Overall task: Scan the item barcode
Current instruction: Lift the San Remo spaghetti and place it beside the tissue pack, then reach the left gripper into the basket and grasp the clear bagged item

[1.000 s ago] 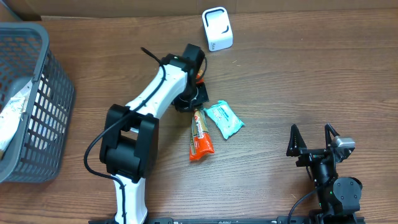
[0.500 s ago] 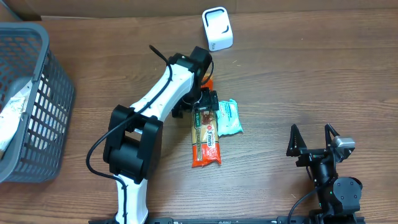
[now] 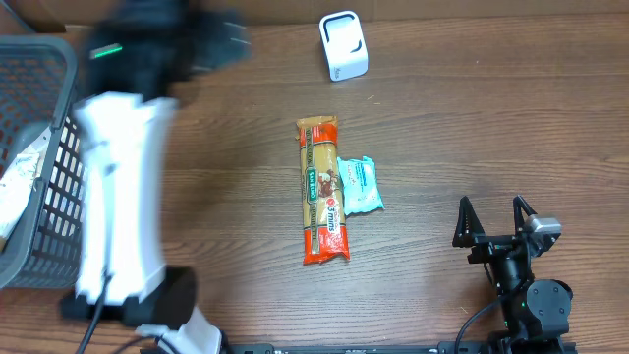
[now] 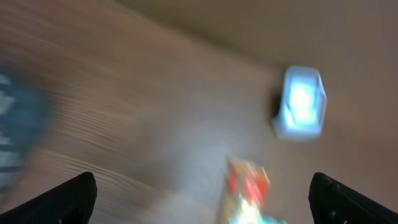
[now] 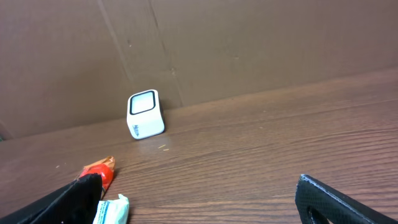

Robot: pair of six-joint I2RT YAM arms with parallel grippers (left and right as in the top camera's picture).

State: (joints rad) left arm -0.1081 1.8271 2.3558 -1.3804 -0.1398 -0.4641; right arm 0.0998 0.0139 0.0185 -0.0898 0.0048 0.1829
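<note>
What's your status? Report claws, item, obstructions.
Left claw open, empty, high near the basket. Right claw open, parked. Long orange packet flat on table, teal pouch alongside. Nothing between it and the scanner.

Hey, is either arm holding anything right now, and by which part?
Nothing is held. The left gripper and right gripper both have open, empty jaws; the orange packet lies loose on the table.

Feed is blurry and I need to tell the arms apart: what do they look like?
The left arm has white casing, black joints, a black cable and a small green light. The right arm is black; its end effector has two pointed black fingers.
</note>
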